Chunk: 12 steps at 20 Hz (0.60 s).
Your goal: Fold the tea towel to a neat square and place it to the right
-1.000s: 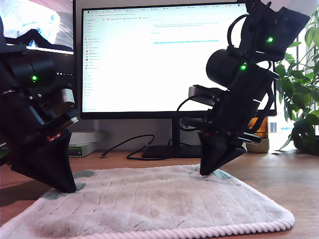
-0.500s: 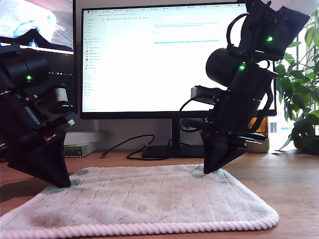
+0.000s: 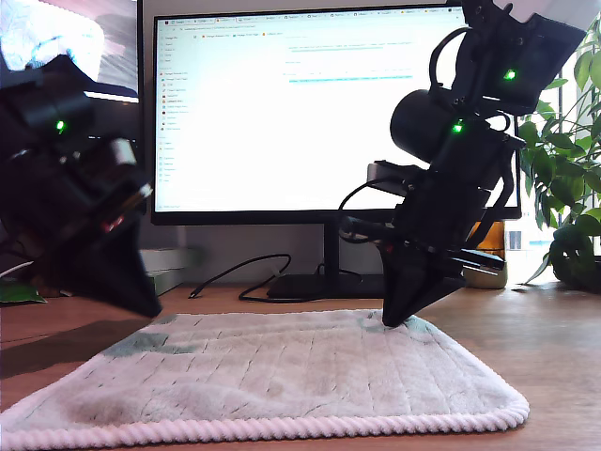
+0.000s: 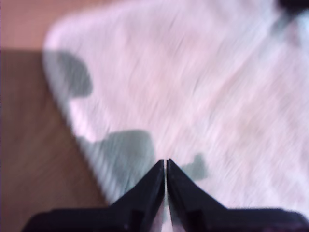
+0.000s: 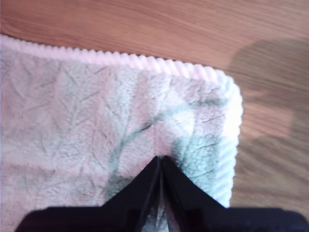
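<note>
**Hovering over a flat towel, no fold started yet**

Looking at the tea towel (image 3: 282, 376), it's spread out flat on the wooden counter (image 3: 554, 348), corded hem all around, no fold in it at all. So by my read we're at step one: getting hold of the corners.

My first pincer (image 4: 165, 162) has its jaws pressed together with nothing between them, and it hangs above the towel with an edge and a rounded corner off to one side of its tip. That view is blurry, so I can't tell how high it sits.

My second pincer (image 5: 161, 158) is also closed and empty, tip down at or just above the pile, with a towel corner just beyond the tip.

Next move, I'd guess: both pincers need to open up, drop onto the hem at their corners, and pinch before lifting. Fluffy pile plus thick hem means a shallow bite could slip off.
</note>
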{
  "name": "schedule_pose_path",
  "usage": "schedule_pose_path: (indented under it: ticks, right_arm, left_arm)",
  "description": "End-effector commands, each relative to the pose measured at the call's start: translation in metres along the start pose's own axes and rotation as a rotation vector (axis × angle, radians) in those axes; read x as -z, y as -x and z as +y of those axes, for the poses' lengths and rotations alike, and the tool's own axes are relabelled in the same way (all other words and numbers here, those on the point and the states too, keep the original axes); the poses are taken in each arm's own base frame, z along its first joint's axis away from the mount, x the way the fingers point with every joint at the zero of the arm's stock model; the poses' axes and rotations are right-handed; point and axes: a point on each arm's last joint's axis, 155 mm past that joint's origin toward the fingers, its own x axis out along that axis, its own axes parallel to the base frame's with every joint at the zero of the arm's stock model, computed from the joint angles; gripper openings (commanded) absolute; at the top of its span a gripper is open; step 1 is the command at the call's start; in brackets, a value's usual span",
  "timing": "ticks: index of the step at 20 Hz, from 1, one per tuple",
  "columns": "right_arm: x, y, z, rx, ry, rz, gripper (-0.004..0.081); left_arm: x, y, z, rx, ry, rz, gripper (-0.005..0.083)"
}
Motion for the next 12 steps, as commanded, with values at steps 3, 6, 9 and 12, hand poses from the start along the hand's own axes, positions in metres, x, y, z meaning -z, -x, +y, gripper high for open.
schedule_pose_path:
  ticks: [3,6,9,12]
  right_arm:
    - [-0.014,0.007,0.010,-0.030,0.002,-0.024,-0.0013]
    - [-0.025,0.021,0.015,-0.040,0.010,-0.061,-0.0013]
    - [-0.020,0.039,0.015,-0.021,0.049,-0.044,-0.0013]
    - [-0.021,0.055,0.014,-0.001,0.094,-0.054,-0.0013]
  left_arm:
    - [-0.005,0.013,-0.008,0.003,-0.042,-0.026,-0.0021]
    - [-0.014,0.025,-0.014,0.002,-0.064,-0.064,-0.0021]
    - [-0.018,0.038,-0.021,-0.002,-0.102,-0.088,-0.0021]
    - [-0.021,0.050,-0.028,-0.004,-0.123,-0.111,-0.0021]
